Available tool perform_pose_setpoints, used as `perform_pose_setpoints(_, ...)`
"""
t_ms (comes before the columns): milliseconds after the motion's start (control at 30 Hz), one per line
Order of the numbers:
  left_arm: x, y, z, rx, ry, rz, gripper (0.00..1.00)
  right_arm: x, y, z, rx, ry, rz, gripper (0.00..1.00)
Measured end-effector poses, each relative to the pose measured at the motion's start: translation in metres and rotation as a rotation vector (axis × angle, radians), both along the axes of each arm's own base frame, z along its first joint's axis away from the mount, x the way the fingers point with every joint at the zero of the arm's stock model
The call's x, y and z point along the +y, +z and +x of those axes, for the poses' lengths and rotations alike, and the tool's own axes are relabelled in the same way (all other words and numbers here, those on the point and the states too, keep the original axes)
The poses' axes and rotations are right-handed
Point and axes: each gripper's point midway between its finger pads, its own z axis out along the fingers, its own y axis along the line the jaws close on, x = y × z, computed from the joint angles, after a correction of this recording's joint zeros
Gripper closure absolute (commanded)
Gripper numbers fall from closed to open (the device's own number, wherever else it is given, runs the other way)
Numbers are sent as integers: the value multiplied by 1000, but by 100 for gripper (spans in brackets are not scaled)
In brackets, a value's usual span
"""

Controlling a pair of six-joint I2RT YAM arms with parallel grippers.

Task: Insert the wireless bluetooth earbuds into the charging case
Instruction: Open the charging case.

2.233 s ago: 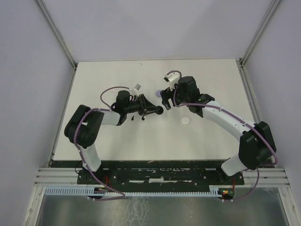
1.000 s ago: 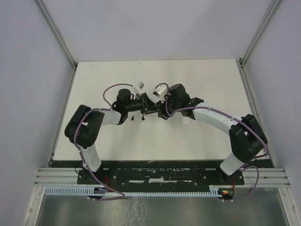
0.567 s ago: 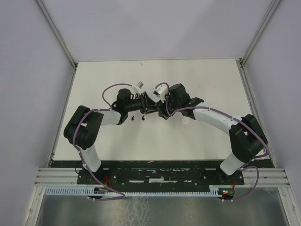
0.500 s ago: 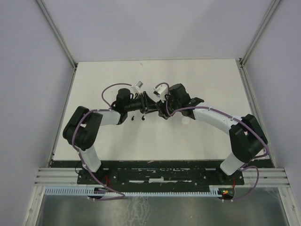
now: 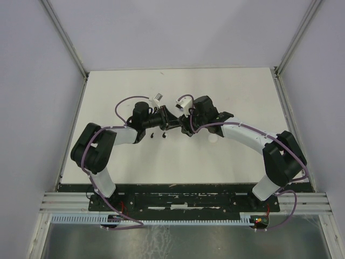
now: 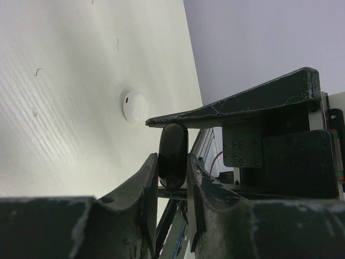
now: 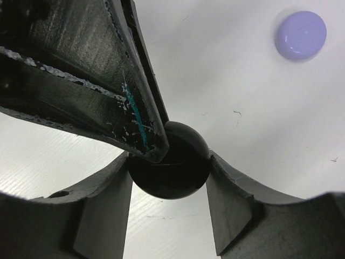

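Gripping black case (image 7: pixel 170 162) from both sides, approx desk (image 5: pixel 226 91) centre. R jaws half-wide, clamped across its width. L jaws near-shut, pinching its thin rim from 10 o'clock. Prob. reason: R steadies while L regrips case so R can let go; can't tell if lid open. Earbuds (image 5: pixel 153 135): two tiny dark bits loose on desk at 7 o'clock of L jaws, not held, too small to confirm. White disc (image 6: pixel 134 106) at 4 o'clock of case; lilac disc (image 7: pixel 301 35) at 1 o'clock in R wrist view. Desk matt white, few scuffs. Pale walls (image 5: pixel 178 32) on three sides; metal rail (image 5: pixel 188 202) at 6 o'clock.
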Motion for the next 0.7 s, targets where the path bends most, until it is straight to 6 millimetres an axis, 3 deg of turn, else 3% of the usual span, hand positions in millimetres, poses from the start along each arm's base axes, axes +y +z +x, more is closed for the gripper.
perform_pose_setpoints(67,0,0,0,-1,0,-1,83,0,0,0,0,-1,0,62)
perform_pose_setpoints(100,0,0,0,-1,0,-1,85,0,0,0,0,-1,0,56)
perform_pose_setpoints(167,0,0,0,-1,0,-1,88,0,0,0,1,-3,1,32)
perform_pose_setpoints(433,0,0,1,-2,7,1,91,-8,5,7,-20,-72,-10,3)
perform_pose_setpoints(567,2,-1,3,-1,14,1,91,-24,39,13,-104,-171,12,0)
perform_pose_setpoints(700,2,-2,6,-9,18,-3,92,-51,90,21,-212,-313,75,0)
